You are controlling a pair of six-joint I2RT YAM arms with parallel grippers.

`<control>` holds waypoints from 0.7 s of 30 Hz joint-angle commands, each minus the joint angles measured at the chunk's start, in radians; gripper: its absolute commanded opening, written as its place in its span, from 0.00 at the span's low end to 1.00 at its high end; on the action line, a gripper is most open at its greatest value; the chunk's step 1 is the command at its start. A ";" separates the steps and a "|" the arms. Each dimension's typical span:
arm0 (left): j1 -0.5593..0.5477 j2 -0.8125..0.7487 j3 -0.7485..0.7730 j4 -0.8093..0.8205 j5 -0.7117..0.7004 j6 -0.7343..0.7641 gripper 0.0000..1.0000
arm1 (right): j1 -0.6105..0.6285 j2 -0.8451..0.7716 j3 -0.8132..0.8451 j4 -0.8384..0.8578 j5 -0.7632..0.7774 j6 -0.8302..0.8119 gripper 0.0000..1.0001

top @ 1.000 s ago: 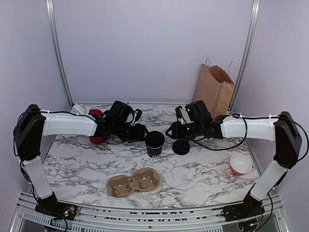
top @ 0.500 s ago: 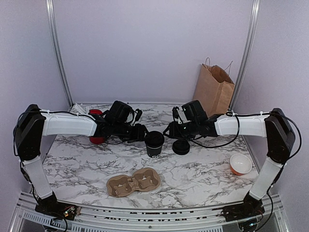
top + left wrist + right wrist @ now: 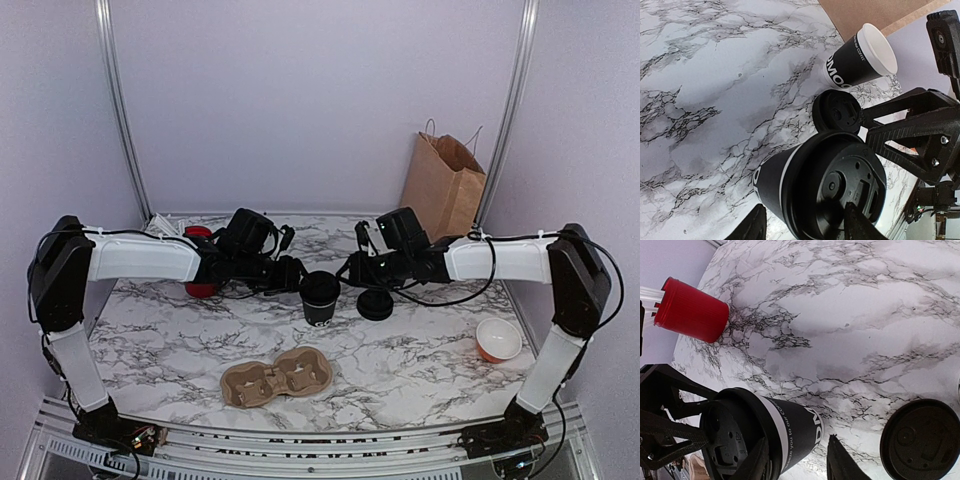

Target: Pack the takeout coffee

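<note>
While both arms reach inward in the top view, the takeout coffee [image 3: 320,297] stands upright on the marble table [image 3: 430,350], lid on, between the left gripper [image 3: 296,275] and the right gripper [image 3: 351,271]. Just right of it lies a spare lid [image 3: 375,305], flat on the marble. Nearer me, well apart, is the cardboard carrier [image 3: 277,380]; the paper bag [image 3: 443,185] is at back right. Finger state is not readable from up here.

Left wrist view: the cup fills the span between my left fingers [image 3: 754,229], one against the wall, the other overlapping the lid's edge. I read that as half-spread fingers at the lid's edge, not yet clasping the cup. Beyond the spare lid sits a second cup [image 3: 860,57], unlidded, white inside.

Right wrist view: my right fingers [image 3: 840,465] are part-way apart, with the coffee's upper wall showing between them. Touching or hovering, I cannot tell. A red cup [image 3: 690,312] sits beyond.

Handling, my judgement:
- Thin paper and light, so the wall would dent under a hard squeeze.
- I can't see whether it is filled, so I treat it as top-heavy and sloshy.
- The lid is press-fit plastic and may pop if lifted by it.
- Best hold is the upper wall just below the rim, where the lid stiffens it, with a moderate squeeze and the cup kept upright.
- The printed surface looks smooth and could slip.
</note>
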 commanded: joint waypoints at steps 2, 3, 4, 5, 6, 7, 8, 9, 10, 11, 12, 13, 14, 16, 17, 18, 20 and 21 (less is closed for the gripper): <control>-0.005 0.036 0.007 -0.045 -0.010 0.017 0.52 | -0.003 0.024 0.050 0.014 -0.023 -0.017 0.38; -0.005 0.036 0.007 -0.045 -0.010 0.017 0.52 | -0.003 0.026 0.051 0.015 -0.026 -0.017 0.38; -0.005 0.036 0.006 -0.044 -0.010 0.017 0.52 | -0.003 0.030 0.051 0.012 -0.027 -0.017 0.38; -0.005 0.036 0.005 -0.044 -0.010 0.018 0.52 | -0.004 0.034 0.051 0.009 -0.027 -0.018 0.38; -0.006 0.036 0.006 -0.045 -0.008 0.019 0.52 | -0.004 0.036 0.051 0.010 -0.027 -0.019 0.38; -0.006 0.037 0.007 -0.045 -0.009 0.018 0.52 | -0.004 0.041 0.050 0.010 -0.026 -0.020 0.38; -0.005 0.039 0.007 -0.045 -0.009 0.019 0.52 | -0.004 0.045 0.052 0.007 -0.023 -0.020 0.38; -0.005 0.040 0.008 -0.045 -0.008 0.019 0.52 | -0.004 0.053 0.056 -0.004 -0.022 -0.020 0.38; -0.006 0.042 0.008 -0.044 -0.008 0.019 0.52 | -0.004 0.061 0.061 -0.019 -0.022 -0.021 0.38; -0.005 0.043 0.007 -0.046 -0.008 0.019 0.52 | -0.004 0.066 0.061 -0.031 -0.021 -0.022 0.38; -0.005 0.044 0.007 -0.045 -0.008 0.019 0.52 | -0.004 0.070 0.060 -0.042 -0.020 -0.023 0.38; -0.005 0.045 0.008 -0.044 -0.008 0.018 0.52 | -0.004 0.073 0.056 -0.055 -0.017 -0.025 0.37; -0.005 0.045 0.007 -0.044 -0.008 0.019 0.52 | -0.004 0.075 0.050 -0.068 -0.014 -0.029 0.37; -0.005 0.046 0.006 -0.044 -0.010 0.019 0.52 | -0.004 0.076 0.033 -0.093 -0.004 -0.040 0.36; -0.005 0.047 0.004 -0.044 -0.009 0.018 0.52 | -0.002 0.075 0.023 -0.102 0.000 -0.045 0.36; -0.005 0.047 0.005 -0.044 -0.008 0.019 0.52 | -0.001 0.073 0.009 -0.110 0.003 -0.049 0.35; -0.005 0.047 0.003 -0.044 -0.008 0.019 0.52 | 0.003 0.064 -0.019 -0.121 0.009 -0.054 0.35; -0.005 0.047 0.004 -0.043 -0.009 0.019 0.52 | 0.006 0.061 -0.035 -0.127 0.013 -0.057 0.35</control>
